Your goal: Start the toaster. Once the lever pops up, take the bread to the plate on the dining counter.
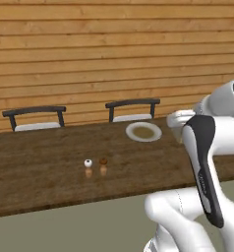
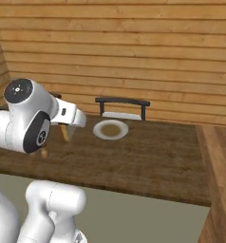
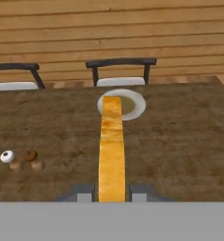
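My gripper (image 3: 112, 193) is shut on the bread (image 3: 112, 155), a tan-yellow slice seen edge-on that reaches out toward the plate (image 3: 135, 106). In the right base view the bread (image 2: 65, 133) hangs from the gripper (image 2: 68, 125) above the left part of the dining counter (image 2: 148, 152). The round white plate (image 2: 110, 129) lies on the far side of the dark plank top, to the right of the slice and beyond it. From the left base camera the plate (image 1: 144, 131) sits just left of my hand. The toaster is out of view.
Two small shakers, one white (image 1: 88, 165) and one brown (image 1: 103, 163), stand mid-counter left of the plate. Two dark chairs (image 1: 35, 118) (image 1: 132, 109) line the far side against a wooden plank wall. The counter's near edge (image 1: 65, 206) runs in front of my base.
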